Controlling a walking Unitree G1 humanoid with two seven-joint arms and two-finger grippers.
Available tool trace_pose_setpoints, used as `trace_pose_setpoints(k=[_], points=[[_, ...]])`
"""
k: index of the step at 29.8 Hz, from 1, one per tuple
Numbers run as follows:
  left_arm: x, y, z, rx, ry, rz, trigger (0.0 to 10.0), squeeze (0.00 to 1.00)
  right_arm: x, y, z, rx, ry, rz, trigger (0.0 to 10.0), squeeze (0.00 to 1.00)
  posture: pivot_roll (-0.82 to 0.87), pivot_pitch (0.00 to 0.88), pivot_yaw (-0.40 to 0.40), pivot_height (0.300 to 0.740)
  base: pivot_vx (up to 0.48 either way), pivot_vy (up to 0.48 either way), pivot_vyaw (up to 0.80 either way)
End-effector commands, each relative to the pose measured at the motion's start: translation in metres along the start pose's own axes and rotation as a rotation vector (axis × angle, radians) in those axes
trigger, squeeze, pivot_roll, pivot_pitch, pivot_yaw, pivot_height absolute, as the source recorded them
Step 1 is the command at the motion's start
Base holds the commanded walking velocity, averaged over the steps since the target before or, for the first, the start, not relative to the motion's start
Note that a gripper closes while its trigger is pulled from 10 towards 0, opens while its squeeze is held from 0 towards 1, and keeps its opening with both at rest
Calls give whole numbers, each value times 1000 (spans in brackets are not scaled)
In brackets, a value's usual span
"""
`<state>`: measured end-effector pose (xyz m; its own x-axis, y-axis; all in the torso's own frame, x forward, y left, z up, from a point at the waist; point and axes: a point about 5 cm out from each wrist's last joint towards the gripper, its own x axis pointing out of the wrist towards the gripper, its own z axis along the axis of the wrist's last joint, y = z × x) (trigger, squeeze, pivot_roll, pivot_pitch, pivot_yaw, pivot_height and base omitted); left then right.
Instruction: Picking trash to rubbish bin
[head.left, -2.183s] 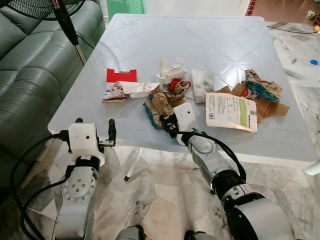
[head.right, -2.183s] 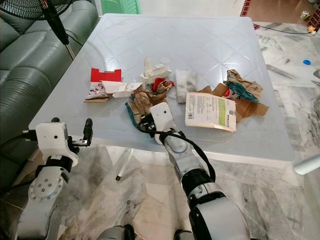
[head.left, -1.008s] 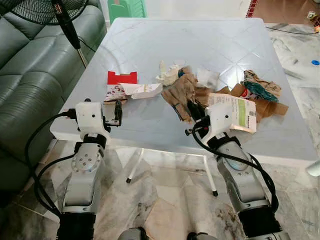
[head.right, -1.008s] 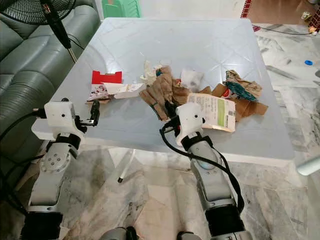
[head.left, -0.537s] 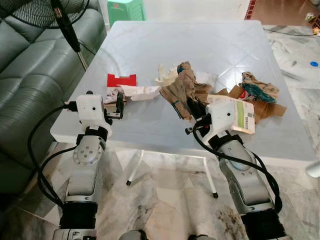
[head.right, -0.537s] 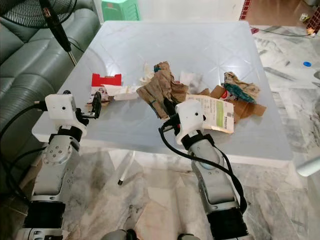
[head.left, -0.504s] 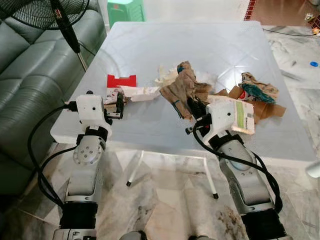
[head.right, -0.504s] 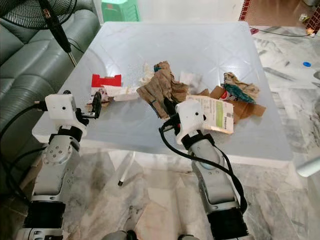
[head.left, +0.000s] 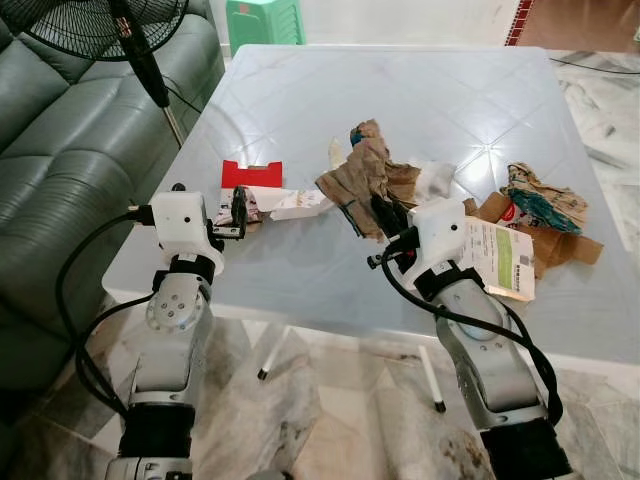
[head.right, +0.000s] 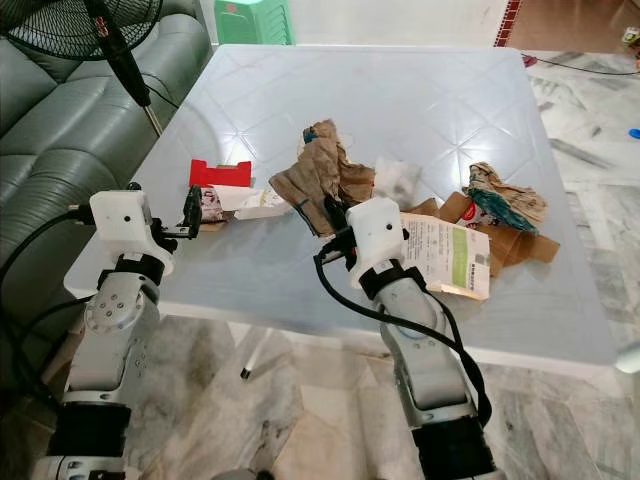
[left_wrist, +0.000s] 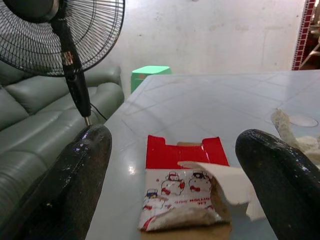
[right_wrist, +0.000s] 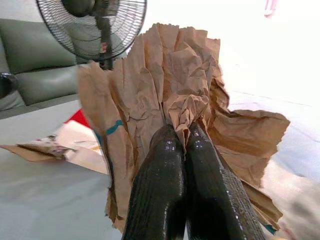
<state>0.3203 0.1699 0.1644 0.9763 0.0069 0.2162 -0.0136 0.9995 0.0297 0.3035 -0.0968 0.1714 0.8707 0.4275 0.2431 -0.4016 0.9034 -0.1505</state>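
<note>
My right gripper (head.left: 384, 212) is shut on a crumpled brown paper bag (head.left: 362, 180) and holds it up over the middle of the pale table (head.left: 300, 275). In the right wrist view the two fingers (right_wrist: 172, 165) pinch a fold of the brown paper bag (right_wrist: 150, 85). My left gripper (head.left: 212, 200) stands open at the table's left front edge, facing a red carton (left_wrist: 184, 151) and a printed white packet (left_wrist: 175, 202) that lie on the table below and beyond its fingers. Torn white paper (head.left: 300, 205) lies beside the packet.
More trash lies on the right: white tissue (head.left: 437, 180), a white-and-green labelled pouch (head.left: 500, 262), brown cardboard with a teal wrapper (head.left: 545, 200). A fan pole (head.left: 150, 65) and a green sofa (head.left: 60, 170) stand on the left. A green stool (head.left: 265, 20) is behind the table.
My right gripper has lifted the brown paper bag off the table and carried it back over the pile. My left gripper has risen to the table edge, toward the red carton. The camera has shifted.
</note>
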Motion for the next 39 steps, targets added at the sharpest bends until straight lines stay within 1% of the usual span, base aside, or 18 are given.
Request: trace_pose_setpoints(k=[1,15,27,34,37,38,39], points=[[-2,-1,-3,4,9,-4,10000,0,-2,-2,2,-8,-1,-2,0,0,-21,86,62,740,0,0,0],[-5,2,-5,16,20,14,10000,0,-3,0,1,-5,6,5,0,0,-14,90,59,740,277,0,0],[-5,3,-6,19,26,14,10000,0,-2,1,0,-1,9,9,0,0,-13,90,59,740,391,0,0],[-7,1,-8,19,35,33,10000,0,-2,2,-1,1,12,11,0,0,-12,93,58,740,0,0,0],[-13,4,-9,42,33,80,10000,0,-2,2,-1,0,14,13,0,0,-12,93,58,740,0,0,0],[-13,4,-9,42,33,80,10000,0,-2,2,-1,0,14,13,0,0,-12,93,58,740,0,0,0],[-24,5,-11,60,37,108,10000,0,-3,2,-1,0,16,14,0,0,-10,94,58,740,0,0,0]])
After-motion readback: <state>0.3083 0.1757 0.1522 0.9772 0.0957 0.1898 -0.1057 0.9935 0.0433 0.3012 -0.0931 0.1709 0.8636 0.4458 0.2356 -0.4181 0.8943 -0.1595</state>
